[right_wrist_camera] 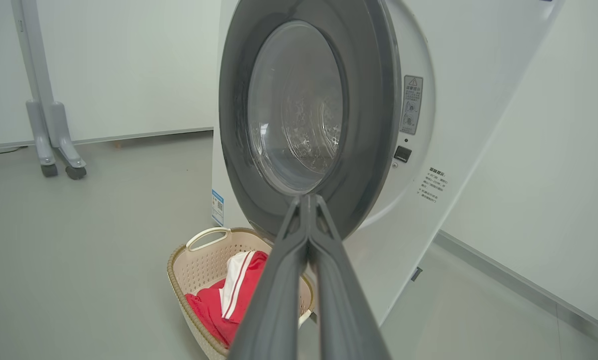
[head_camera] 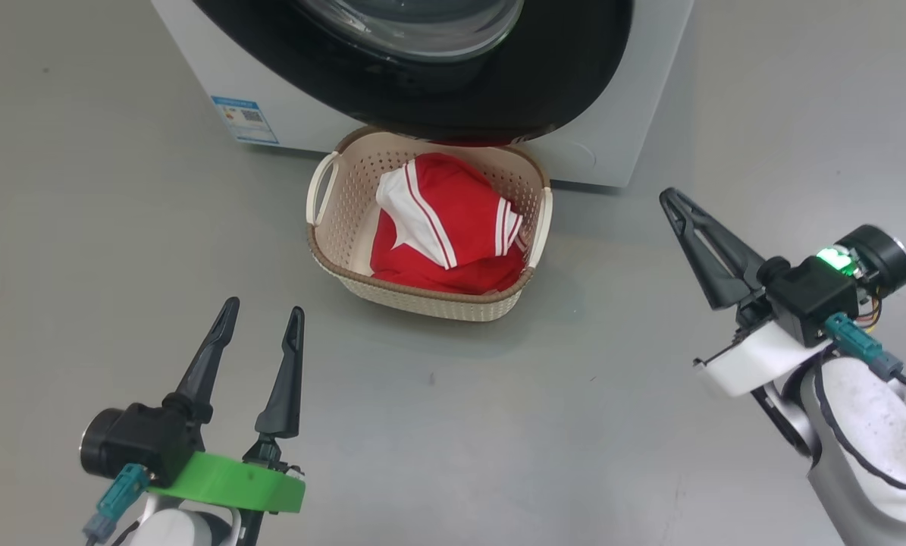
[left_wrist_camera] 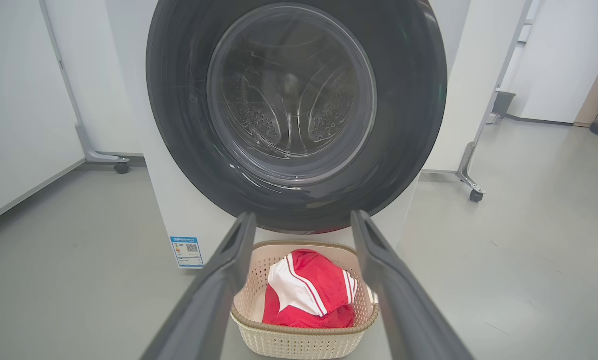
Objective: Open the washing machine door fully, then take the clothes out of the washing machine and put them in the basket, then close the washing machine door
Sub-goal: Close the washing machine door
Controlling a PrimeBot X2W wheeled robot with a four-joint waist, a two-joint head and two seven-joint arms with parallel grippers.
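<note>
The clothes (head_camera: 453, 227) lie bundled inside the basket (head_camera: 422, 297), red fabric with a white panel and thin striped trim facing up. The basket stands on the floor (head_camera: 498, 425) right against the foot of the washing machine (head_camera: 271, 83), directly under the lower edge of the washing machine door (head_camera: 498, 98).

The door covers the round opening. From the left wrist view it looks pushed to, and the perforated steel drum (left_wrist_camera: 288, 110) shows through the clear glass bowl. From the right wrist view the door's right edge stands a little off the white front. There a warning sticker (right_wrist_camera: 412, 104) and a small dark latch socket (right_wrist_camera: 402, 153) are exposed beside the rim. Whether the door is latched cannot be told.

A blue label (head_camera: 245, 120) sits low on the machine's front, left of the basket.

The left end effector (head_camera: 263, 307) hovers over the floor, near the basket's front left corner and apart from it. It is released, with its two dark fingers spread and nothing between them.

The right end effector (head_camera: 669, 196) hangs to the right of the basket, clear of it and of the machine. It is clenched, its fingers pressed together along their length and gripping nothing. In its wrist view the closed tips point at the lower rim of the door without touching it.
</note>
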